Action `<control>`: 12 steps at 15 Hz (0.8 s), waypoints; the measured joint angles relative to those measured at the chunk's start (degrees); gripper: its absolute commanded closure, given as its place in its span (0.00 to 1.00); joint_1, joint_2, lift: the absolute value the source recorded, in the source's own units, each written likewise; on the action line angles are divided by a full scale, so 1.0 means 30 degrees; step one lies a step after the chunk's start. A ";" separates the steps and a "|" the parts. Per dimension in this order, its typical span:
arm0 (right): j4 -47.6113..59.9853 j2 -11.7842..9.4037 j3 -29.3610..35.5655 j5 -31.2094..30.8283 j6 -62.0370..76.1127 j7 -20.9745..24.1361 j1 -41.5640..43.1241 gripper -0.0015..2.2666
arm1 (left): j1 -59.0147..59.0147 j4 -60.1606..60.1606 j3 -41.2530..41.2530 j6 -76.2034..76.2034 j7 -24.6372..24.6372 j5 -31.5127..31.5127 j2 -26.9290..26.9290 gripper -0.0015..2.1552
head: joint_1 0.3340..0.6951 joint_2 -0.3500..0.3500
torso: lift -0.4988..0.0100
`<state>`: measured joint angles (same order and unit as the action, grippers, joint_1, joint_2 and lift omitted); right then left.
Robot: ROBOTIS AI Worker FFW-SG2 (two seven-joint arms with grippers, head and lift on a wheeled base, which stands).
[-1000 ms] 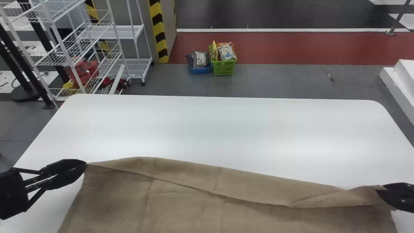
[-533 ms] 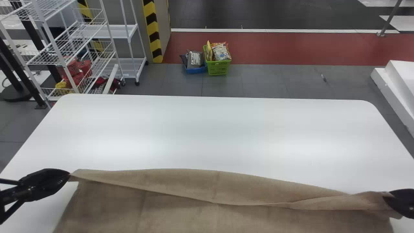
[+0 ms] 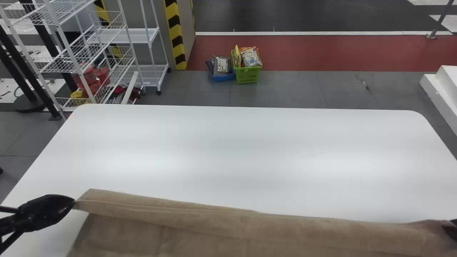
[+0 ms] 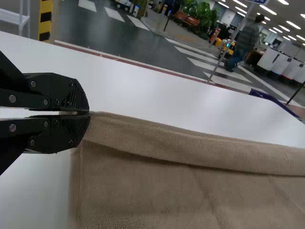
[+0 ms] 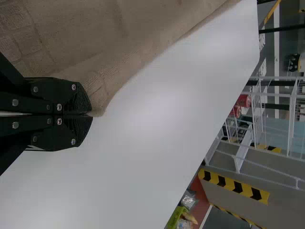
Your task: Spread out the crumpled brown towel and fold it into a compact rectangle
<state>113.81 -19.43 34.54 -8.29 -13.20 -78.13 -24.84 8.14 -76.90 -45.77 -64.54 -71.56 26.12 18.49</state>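
The brown towel [image 3: 200, 228] stretches from left to right across the near part of the white table [image 3: 250, 142], its far side turned into a long, loose band over the cloth below. The left gripper [image 3: 73, 203] has its fingers pressed together, pinching the band's left end. The right gripper [image 3: 451, 229] clamps the band's right end between its closed fingertips. Beyond the table's far edge, a green basket [image 3: 247, 75] stands on the floor.

left tool [image 3: 73, 202] pinching brown towel [image 4: 190, 149] | rolled-over strip along its edge | white table [image 4: 143, 90] beneath
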 measured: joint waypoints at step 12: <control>0.1333 0.0085 -0.0798 -0.1000 0.0975 0.0000 -0.1390 0.59 | 0.1905 -0.0496 -0.0889 -0.4481 -0.1190 -0.0191 -0.0157 0.50 | 1.00 0.65 | 0.73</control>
<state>117.81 -19.17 32.15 -11.30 -10.27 -78.13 -29.01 13.86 -78.39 -48.44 -77.98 -75.13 25.54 18.02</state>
